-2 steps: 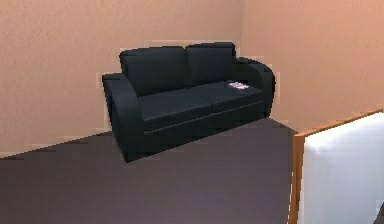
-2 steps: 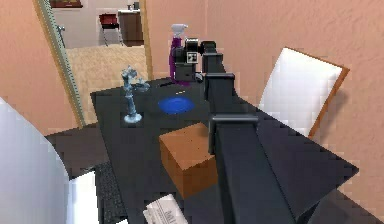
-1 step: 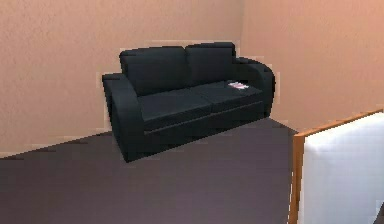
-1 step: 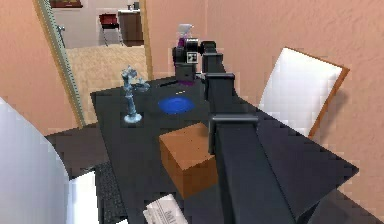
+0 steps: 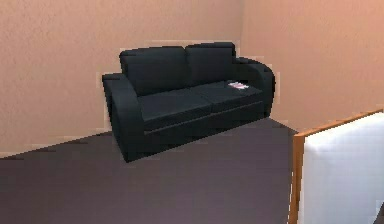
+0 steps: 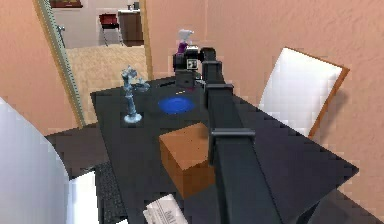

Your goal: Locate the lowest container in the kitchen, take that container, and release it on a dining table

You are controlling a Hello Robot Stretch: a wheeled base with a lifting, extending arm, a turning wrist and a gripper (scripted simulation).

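**A:** Where is the greatest risk judged to lie?

**B:** The dark sofa (image 5: 185,90) ahead is well apart from the robot, so no trouble is expected there. The dining table (image 6: 285,150) matters more. The arm (image 6: 232,140) is stretched across it toward its far end, and a white chair (image 6: 300,88) is set just beside the table. If the base were turned while the arm is at this reach, the chair back could be struck.

**A:** And on the tabletop itself?

**B:** A brown box (image 6: 186,155) is seen just beside the arm. It could be pushed by any sideways sweep or lowering of the arm. A glass ornament (image 6: 131,95) on a slim stem stands farther off and would be toppled easily if the box were shoved into it. A blue round patch (image 6: 178,105) lies flat between them and is judged harmless.

**A:** Where is the container?

**B:** A small purplish thing (image 6: 183,41) with a pale top is seen at the gripper (image 6: 192,55), over the table's far end. It may be the container, but that cannot be confirmed. It cannot be told whether it is held or whether it rests on the table.

**A:** So the release is the weak point?

**B:** Yes. So near the far edge, a drop to the floor could be caused by a release made too far out.
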